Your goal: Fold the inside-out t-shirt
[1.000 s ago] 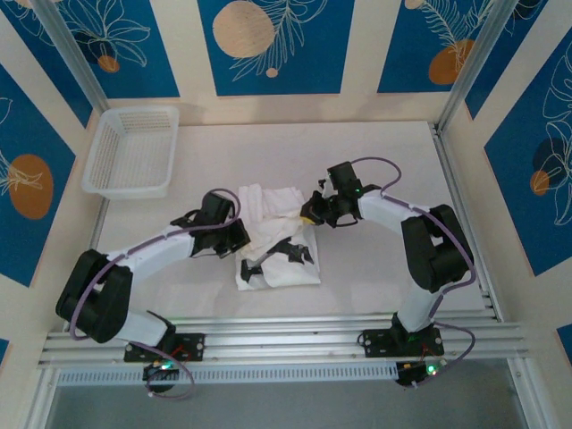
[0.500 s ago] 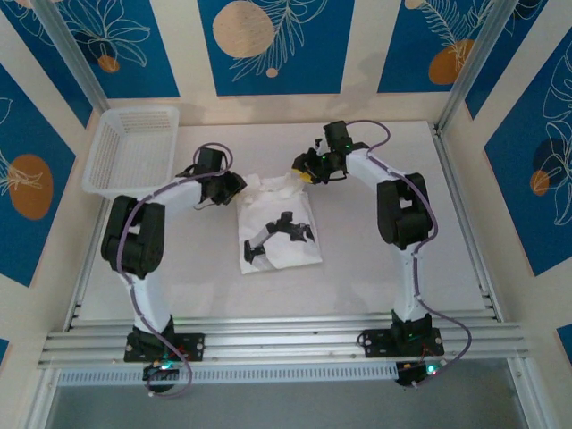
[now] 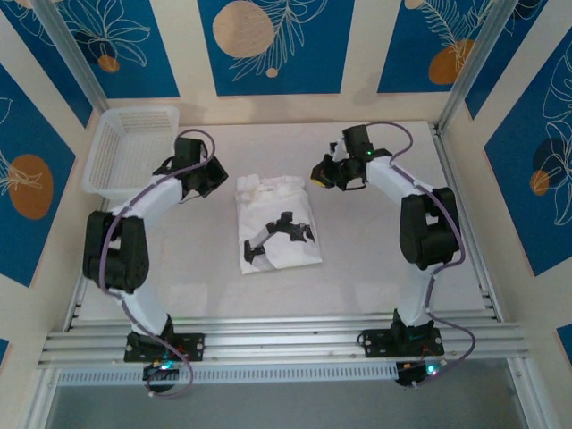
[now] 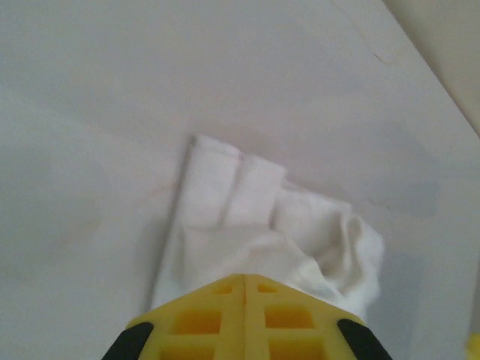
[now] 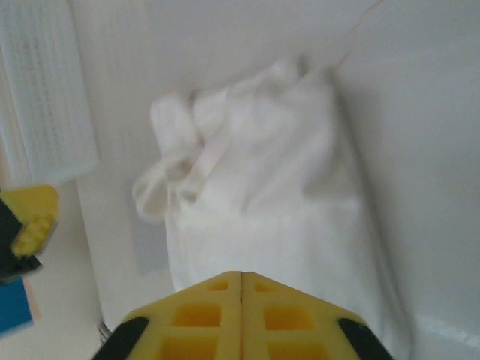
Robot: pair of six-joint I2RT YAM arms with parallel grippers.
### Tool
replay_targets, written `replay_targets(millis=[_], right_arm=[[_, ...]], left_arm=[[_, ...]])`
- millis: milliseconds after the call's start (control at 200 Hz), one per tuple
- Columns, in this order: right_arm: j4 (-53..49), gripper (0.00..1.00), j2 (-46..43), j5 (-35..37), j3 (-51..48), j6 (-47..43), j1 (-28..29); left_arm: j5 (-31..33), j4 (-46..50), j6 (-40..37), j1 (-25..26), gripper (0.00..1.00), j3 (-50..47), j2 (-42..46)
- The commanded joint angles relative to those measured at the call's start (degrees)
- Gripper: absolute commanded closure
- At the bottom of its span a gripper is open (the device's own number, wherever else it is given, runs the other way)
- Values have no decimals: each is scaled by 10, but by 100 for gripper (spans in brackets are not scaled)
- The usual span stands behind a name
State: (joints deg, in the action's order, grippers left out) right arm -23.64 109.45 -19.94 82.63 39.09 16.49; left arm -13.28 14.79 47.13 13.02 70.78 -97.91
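Left pincer, closed and empty, toward bench's left edge; inside-out t-shirt, compact bundle mid-bench, rumpled end toward far edge; right pincer, closed, empty; fold judged near-complete, next move: reopen and neaten the rumpled end.

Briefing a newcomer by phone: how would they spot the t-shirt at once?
Look at the white table. Near its middle lies the t-shirt, a folded bundle of white cloth. Unlike the rigid mesh basket in the far-left corner, it is soft and wrinkled.
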Motion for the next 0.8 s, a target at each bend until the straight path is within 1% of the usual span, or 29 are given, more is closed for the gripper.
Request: replay_targets(millis=[0,70,175,300,375,475,640,700,795], right_arm=[[36,100,8,6,-30,-4,42],[45,100,34,11,-16,1,53],[43,100,93,7,32,6,62],[37,100,151,10,91,7,67],[41,100,177,12,119,15,66],[49,100,202,15,151,26,60],[18,100,260,7,225,27,48],[7,100,280,5,247,25,46],[-5,100,305,-7,276,26,40]], left_arm=[[-9,49,-39,53,100,-37,23],[-8,30,-23,73,100,-57,13],[-13,2,-6,81,100,-55,-31],[-34,-28,-7,81,100,-14,-91],[-22,-34,-14,80,100,17,-119],[2,-44,-15,67,100,55,-150],[21,-77,-2,35,100,89,-183],[25,-86,-7,27,96,103,-200],[27,-88,-7,17,92,124,-236]])
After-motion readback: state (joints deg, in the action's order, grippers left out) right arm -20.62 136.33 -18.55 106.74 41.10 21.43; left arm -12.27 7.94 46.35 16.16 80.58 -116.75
